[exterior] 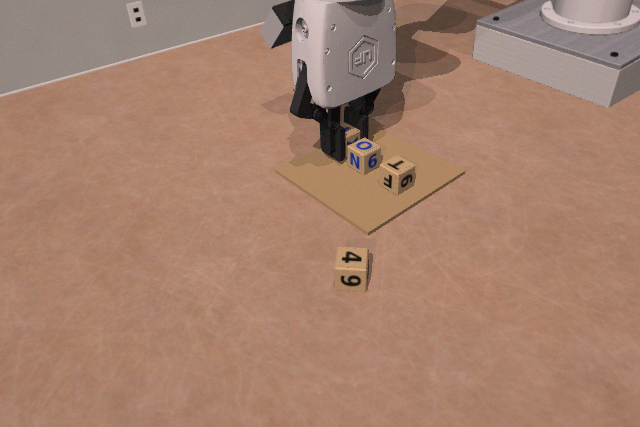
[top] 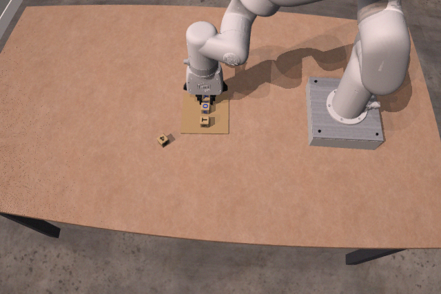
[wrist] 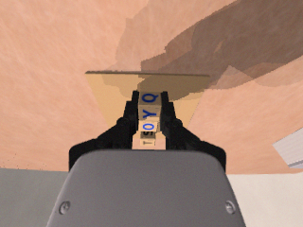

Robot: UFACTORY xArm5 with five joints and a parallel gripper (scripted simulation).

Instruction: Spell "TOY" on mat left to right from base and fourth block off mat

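Note:
My gripper (top: 205, 100) (exterior: 348, 144) (wrist: 150, 99) points down over the mat's far part and is shut on the Y block (top: 206, 97) (exterior: 353, 137) (wrist: 150, 113). Y faces up; the block's underside is hidden, so contact with the mat cannot be told. The O block (top: 205, 106) (exterior: 363, 155) (wrist: 149, 127) sits close beside it, O up. The T block (top: 204, 120) (exterior: 397, 174) (wrist: 148, 142) stands beyond O with a gap, T up. The mat (top: 188, 116) (exterior: 361, 205) (wrist: 106, 87) lies flat. The fourth block (top: 162, 140) (exterior: 351, 268) lies off the mat, 4 up.
The wooden table (top: 107, 177) (exterior: 155, 308) (wrist: 47, 47) carries everything. The robot's base plate (top: 320, 116) (exterior: 547, 60) (wrist: 294, 147) stands to the right of the mat in the top view. The O block is very near the fingers.

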